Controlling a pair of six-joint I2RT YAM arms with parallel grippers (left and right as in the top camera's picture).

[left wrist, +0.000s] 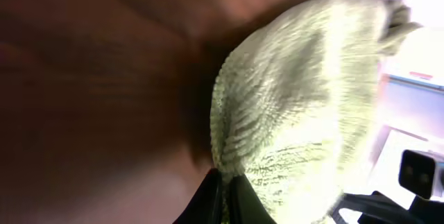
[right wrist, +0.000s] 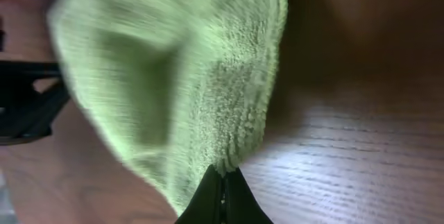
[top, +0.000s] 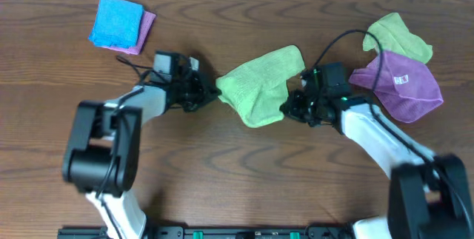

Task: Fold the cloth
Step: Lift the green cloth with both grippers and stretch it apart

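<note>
The lime-green cloth lies bunched and partly doubled over in the middle of the wooden table. My left gripper is shut on its left edge, and the left wrist view shows the fingers pinching the cloth. My right gripper is shut on its right edge, and the right wrist view shows the fingers pinching the cloth just above the table.
A second green cloth and a purple cloth with a white tag lie at the back right, close to my right arm. A folded blue cloth on a pink one sits at the back left.
</note>
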